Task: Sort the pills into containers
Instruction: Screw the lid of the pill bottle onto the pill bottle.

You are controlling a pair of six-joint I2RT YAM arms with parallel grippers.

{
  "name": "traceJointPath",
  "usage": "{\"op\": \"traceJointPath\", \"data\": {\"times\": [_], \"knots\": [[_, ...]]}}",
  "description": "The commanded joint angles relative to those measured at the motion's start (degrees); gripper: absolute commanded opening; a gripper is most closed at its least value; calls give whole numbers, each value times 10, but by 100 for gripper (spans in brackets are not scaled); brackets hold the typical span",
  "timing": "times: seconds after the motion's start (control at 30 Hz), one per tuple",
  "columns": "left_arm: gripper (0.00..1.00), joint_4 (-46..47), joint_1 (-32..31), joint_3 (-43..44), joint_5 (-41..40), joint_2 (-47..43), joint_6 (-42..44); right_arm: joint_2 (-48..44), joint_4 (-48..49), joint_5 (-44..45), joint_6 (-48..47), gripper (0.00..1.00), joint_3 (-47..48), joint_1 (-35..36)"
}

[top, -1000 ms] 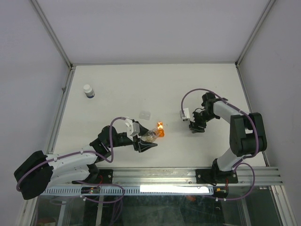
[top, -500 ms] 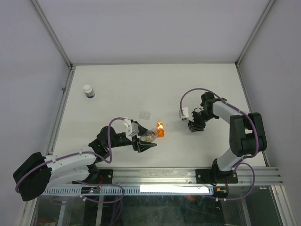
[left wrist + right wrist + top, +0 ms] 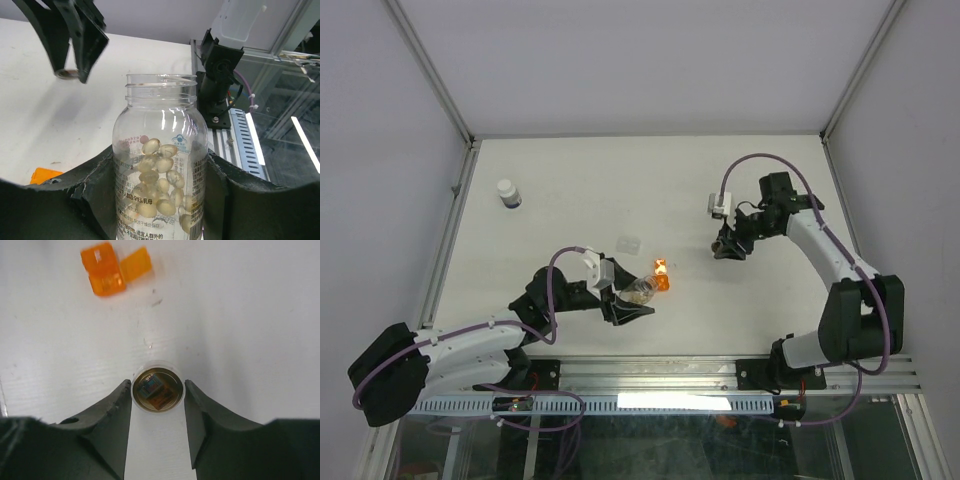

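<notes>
At the near middle of the desk [image 3: 570, 170], the left tool [image 3: 630, 298] is clamped round the belly of the vial [image 3: 160, 150]. Its mouth is uncapped and, from above, it points toward the orange cup [image 3: 102, 271]. We can see the pills [image 3: 157, 165] heaped in its lower half: pale, glossy capsules that we judge will roll and scatter the moment they hit a hard surface. The vial looks like thin, light plastic with a slick label, so a grip across the widest part, as here, should hold it. Squeeze harder and we'd expect the wall to flex. Over to the right, and the right tool [image 3: 727, 249] pinches the vial's gold-coloured screw cap across its width, a finger touching each side, with only reflections on its shiny face. That cap seems stiff, nearly weightless and smooth at the rim, so it could pop out sideways. We'd keep it level and the pinch low on the wall. The orange cup sits open on the desk beyond it, flap [image 3: 136, 262] beside it. A clear lid [image 3: 629, 243] lies nearby, and the bottle [image 3: 508, 193] stands well apart at the far left.
</notes>
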Motion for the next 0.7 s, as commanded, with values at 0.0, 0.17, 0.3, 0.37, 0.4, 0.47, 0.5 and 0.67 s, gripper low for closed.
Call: {"op": "traceJointPath", "data": {"times": [0.0, 0.17, 0.3, 0.37, 0.4, 0.47, 0.5, 0.67], "knots": [[0, 48, 5, 48, 49, 14, -23, -81, -30, -146, 147, 13, 81, 3], [0, 46, 5, 89, 72, 47, -36, -137, -46, -240, 210, 13, 134, 4], [0, 36, -1, 120, 79, 73, -29, -157, -60, -313, 234, 13, 161, 13], [0, 26, -6, 137, 80, 84, -22, -164, -67, -336, 235, 13, 169, 22], [0, 21, -9, 145, 80, 90, -18, -166, -71, -343, 237, 13, 171, 27], [0, 9, -16, 162, 78, 100, -11, -169, -77, -349, 237, 13, 174, 35], [0, 6, -18, 168, 76, 104, -8, -170, -78, -349, 236, 13, 175, 40], [0, -11, -26, 195, 67, 127, -7, -177, -92, -340, 227, 14, 179, 68]]}}
